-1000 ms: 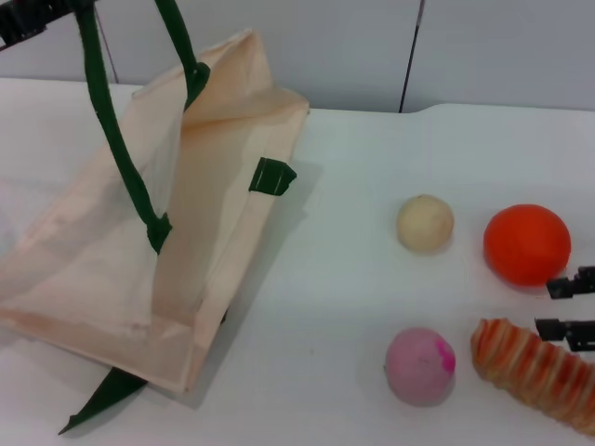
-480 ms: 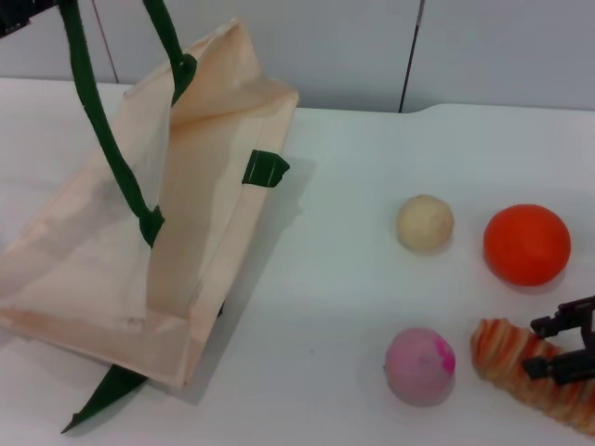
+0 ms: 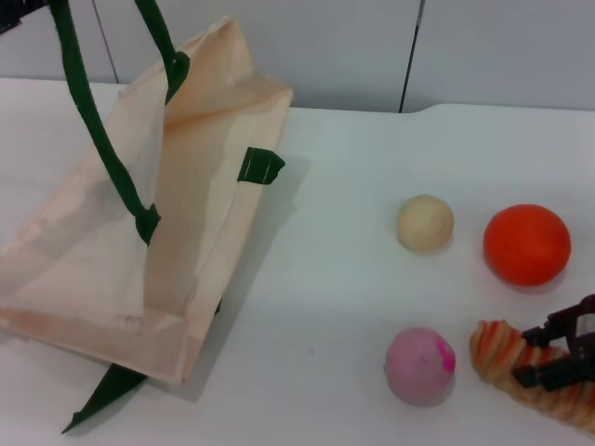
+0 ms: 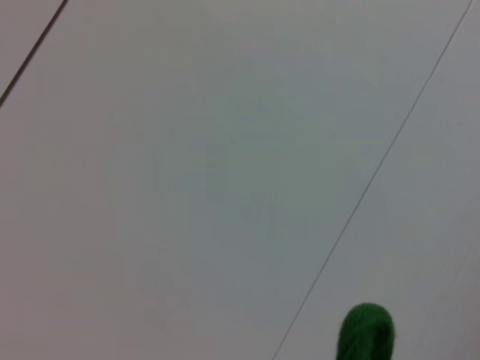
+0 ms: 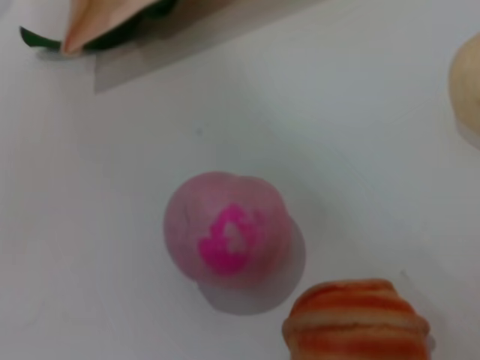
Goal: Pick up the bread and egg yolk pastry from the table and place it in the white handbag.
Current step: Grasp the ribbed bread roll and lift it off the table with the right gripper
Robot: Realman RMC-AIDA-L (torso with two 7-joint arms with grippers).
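The bread (image 3: pixel 495 346), a ridged loaf with tan and orange-red stripes, lies at the near right of the table; its end also shows in the right wrist view (image 5: pixel 356 324). My right gripper (image 3: pixel 522 356) is open, with both fingers over the top of the loaf. The egg yolk pastry (image 3: pixel 425 223), a pale beige ball, sits farther back, apart from the gripper, and shows at the edge of the right wrist view (image 5: pixel 469 79). The white handbag (image 3: pixel 102 260) leans on the left of the table. My left gripper (image 3: pixel 17 13) holds its green handle (image 3: pixel 88 116) up at the far left.
A pink ball with a magenta spot (image 3: pixel 420 365) lies just left of the bread and shows in the right wrist view (image 5: pixel 227 229). A smooth orange sphere (image 3: pixel 526 243) sits behind the bread. A green strap end (image 3: pixel 98 395) pokes out under the bag.
My right gripper has moved nearer and come down over the bread, its fingers now above it. The bag's handle and top have shifted slightly left.
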